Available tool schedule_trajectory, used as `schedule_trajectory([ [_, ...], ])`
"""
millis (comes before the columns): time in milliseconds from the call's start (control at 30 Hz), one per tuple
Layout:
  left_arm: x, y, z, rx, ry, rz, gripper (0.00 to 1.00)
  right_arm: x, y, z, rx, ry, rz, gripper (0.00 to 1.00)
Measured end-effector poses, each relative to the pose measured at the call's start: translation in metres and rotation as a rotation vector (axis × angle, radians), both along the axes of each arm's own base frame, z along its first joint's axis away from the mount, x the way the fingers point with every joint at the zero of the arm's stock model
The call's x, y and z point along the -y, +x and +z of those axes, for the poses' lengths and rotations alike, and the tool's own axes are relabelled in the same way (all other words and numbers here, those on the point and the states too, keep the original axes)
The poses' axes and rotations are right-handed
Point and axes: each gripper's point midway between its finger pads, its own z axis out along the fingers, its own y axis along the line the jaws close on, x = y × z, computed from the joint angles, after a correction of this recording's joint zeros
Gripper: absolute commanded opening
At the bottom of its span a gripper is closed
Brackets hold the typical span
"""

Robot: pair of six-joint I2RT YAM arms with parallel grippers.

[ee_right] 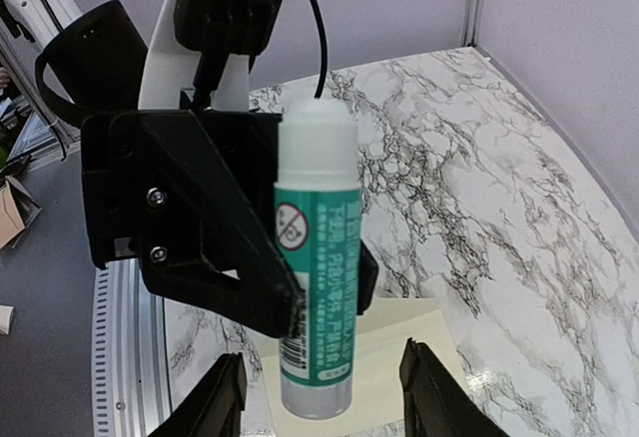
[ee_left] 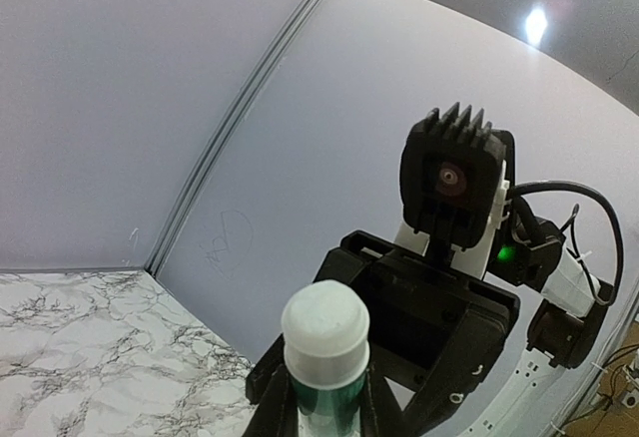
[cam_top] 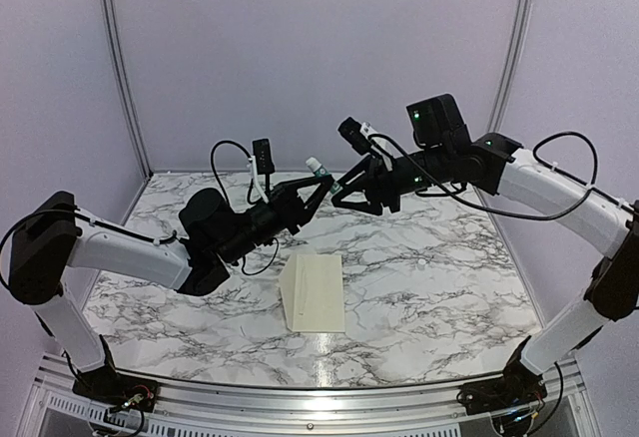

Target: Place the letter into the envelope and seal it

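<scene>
White-green glue (ee_right: pixel 318 188) clenched in left gripper (cam_top: pixel 319 188); right gripper (ee_right: pixel 321 357) released, facing it; envelope (cam_top: pixel 318 292) flat on bench (cam_top: pixel 429 267).

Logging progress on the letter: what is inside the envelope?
The envelope lies flat on the table. Only its cream outer face shows; the inside is covered, so the letter cannot be confirmed.

the cream envelope (cam_top: pixel 318 295) lies flat near the middle of the grey-veined marble table (cam_top: pixel 439 257).
</scene>
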Motion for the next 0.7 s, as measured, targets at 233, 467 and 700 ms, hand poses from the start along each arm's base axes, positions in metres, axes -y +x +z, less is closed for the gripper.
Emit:
schedule_trajectory([
  [233, 0.000, 0.000, -0.001, -0.005, 0.000, -0.001, 0.00, -0.004, 0.007, -0.006, 0.010, -0.019, -0.009, 0.22],
  [467, 0.000, 0.002, -0.003, -0.016, 0.007, 0.001, 0.23, -0.005, 0.005, -0.008, 0.000, -0.025, -0.001, 0.06],
  [700, 0.000, 0.007, -0.018, -0.053, 0.090, 0.033, 0.54, -0.002, 0.007, -0.007, -0.008, -0.021, -0.003, 0.05],
])
